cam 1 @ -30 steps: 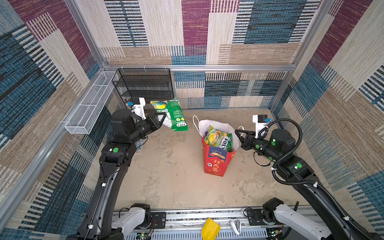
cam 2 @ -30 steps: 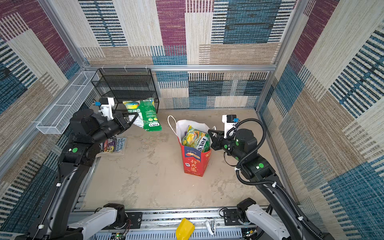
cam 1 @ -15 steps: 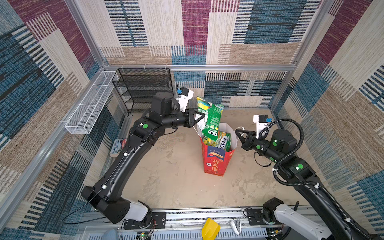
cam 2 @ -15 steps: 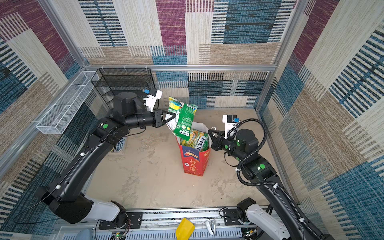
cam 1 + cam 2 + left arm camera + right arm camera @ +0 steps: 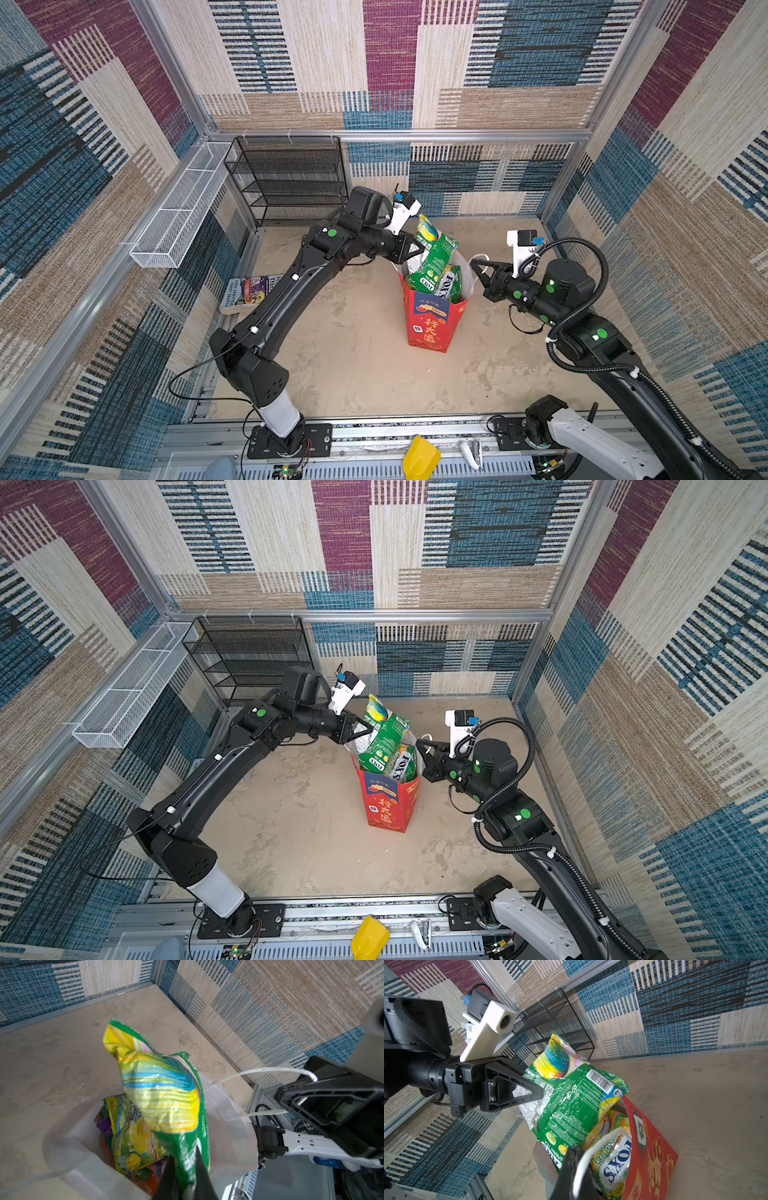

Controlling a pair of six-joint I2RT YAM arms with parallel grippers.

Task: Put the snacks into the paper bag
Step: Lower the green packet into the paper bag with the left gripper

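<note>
The red paper bag (image 5: pixel 430 326) (image 5: pixel 388 806) stands upright mid-floor with several snacks (image 5: pixel 448 283) (image 5: pixel 614 1165) inside it. My left gripper (image 5: pixel 417 249) (image 5: pixel 368 731) (image 5: pixel 184 1154) is shut on a green snack pouch (image 5: pixel 435 251) (image 5: pixel 384 731) (image 5: pixel 166 1093) (image 5: pixel 577 1101). The pouch hangs over the bag's mouth, its lower end dipping in among the others. My right gripper (image 5: pixel 473 264) (image 5: pixel 419 746) (image 5: pixel 575 1152) is shut on the bag's white cord handle (image 5: pixel 259 1070) (image 5: pixel 602 1140) at the right rim.
A black wire shelf (image 5: pixel 291 178) stands at the back left with a white wire basket (image 5: pixel 183 208) on the left wall. A colourful book (image 5: pixel 249 291) lies on the floor at the left. A yellow object (image 5: pixel 419 459) sits on the front rail.
My left arm swung from the back left by the shelf over to the bag, carrying the green pouch, which now dips into the bag's mouth. The right gripper stayed on the handle.
</note>
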